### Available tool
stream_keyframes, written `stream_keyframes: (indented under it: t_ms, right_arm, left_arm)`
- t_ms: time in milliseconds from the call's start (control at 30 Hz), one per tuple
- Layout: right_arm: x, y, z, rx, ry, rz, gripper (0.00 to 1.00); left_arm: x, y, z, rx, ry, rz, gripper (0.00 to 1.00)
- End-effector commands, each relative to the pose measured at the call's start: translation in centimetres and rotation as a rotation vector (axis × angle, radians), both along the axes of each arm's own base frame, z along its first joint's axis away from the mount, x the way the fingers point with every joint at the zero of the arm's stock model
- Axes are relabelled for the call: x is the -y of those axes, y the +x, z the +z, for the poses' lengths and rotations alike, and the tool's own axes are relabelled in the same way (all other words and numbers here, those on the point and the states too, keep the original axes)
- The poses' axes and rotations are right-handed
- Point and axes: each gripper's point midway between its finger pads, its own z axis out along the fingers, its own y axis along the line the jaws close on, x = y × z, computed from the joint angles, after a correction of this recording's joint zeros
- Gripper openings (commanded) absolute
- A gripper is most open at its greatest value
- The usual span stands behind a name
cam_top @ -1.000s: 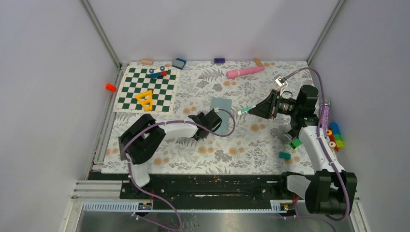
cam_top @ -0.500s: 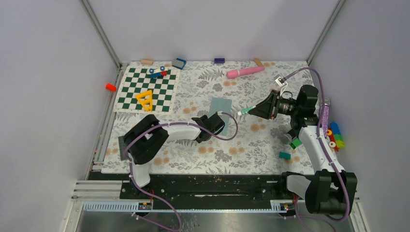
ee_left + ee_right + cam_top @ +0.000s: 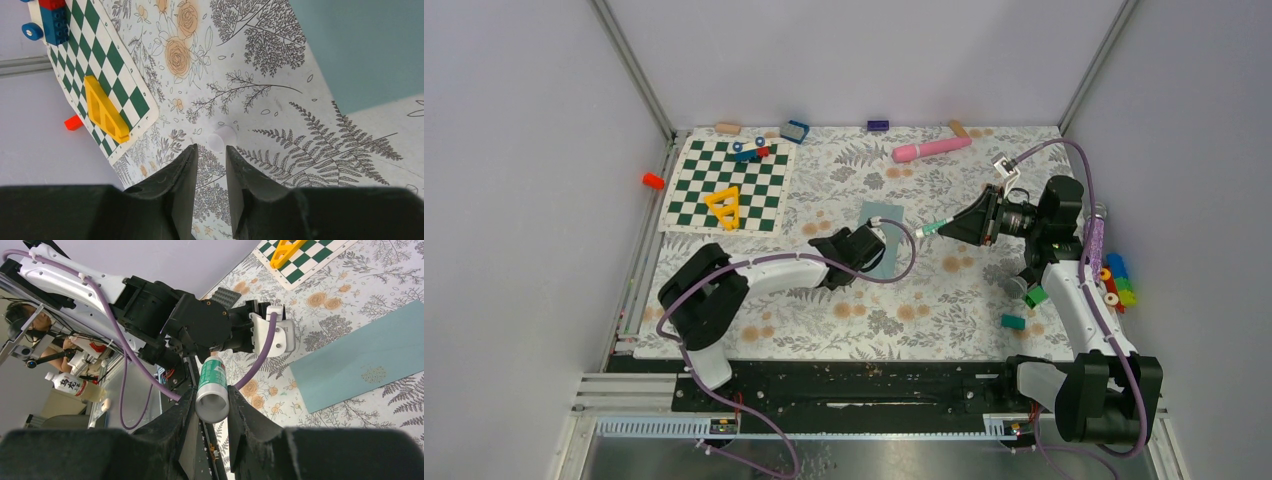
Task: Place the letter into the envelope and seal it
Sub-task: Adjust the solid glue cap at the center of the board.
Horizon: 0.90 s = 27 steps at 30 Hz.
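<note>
The envelope point(image 3: 365, 50) lies flat on the floral cloth point(image 3: 280, 135), ahead and to the right of the left gripper point(image 3: 212, 150). It is near those fingertips but apart from them, with its closest corner just off to their right. Seen from the right gripper point(image 3: 211, 392), the same teal sheet spreads out below and to the right, with the left arm's wrist to the left of the sheet. The letter shows in none of the views, so I cannot say where it lies. The envelope looks like thin paper, so it should be light, limp and easily creased. It clings flat to the cloth, and a pinch straight down would probably only slide it. I judge the best hold to be at a free edge or the flap, lifted a little first, with the other arm pressing the body down. The left gripper's fingers stand a narrow slot apart with cloth visible between them. A small white round piece point(image 3: 222, 138) sits right at their tips, and I cannot tell whether it is pinched or only lying there. The right gripper is clamped on a white-and-green glue stick point(image 3: 212, 376), held above the cloth and pointing towards the left arm and the envelope. Further ahead and to the left of the left gripper lies the chequered board point(image 3: 120, 65), with a yellow triangular piece point(image 3: 102, 110) on it.
</note>
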Motion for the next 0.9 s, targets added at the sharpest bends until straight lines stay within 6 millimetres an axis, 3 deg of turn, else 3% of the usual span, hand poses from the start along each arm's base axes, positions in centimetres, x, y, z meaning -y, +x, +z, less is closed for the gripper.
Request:
stream_keyframes:
  t_ms: [0,133,333,867]
  right_arm:
    - [0.0,-0.5,1.0,0.052,0.004,0.018,0.17]
    - [0.0,-0.4,0.8,0.048,0.004,0.018,0.17]
    - [0.0,-0.3,0.7,0.043,0.006,0.018,0.17]
    - [0.0,-0.3,0.8,0.040,0.012,0.021,0.17]
  left_arm:
    - [-0.4,0.5,0.5,0.007,-0.058,0.042,0.29]
    - [-1.1,0.6,0.1,-0.025,-0.077,0.068,0.29]
    - [-2.1,1.0,-0.1,-0.009,-0.057,0.093,0.18]
    - [-2.7,0.6,-1.9,-0.056,0.002,0.086,0.20]
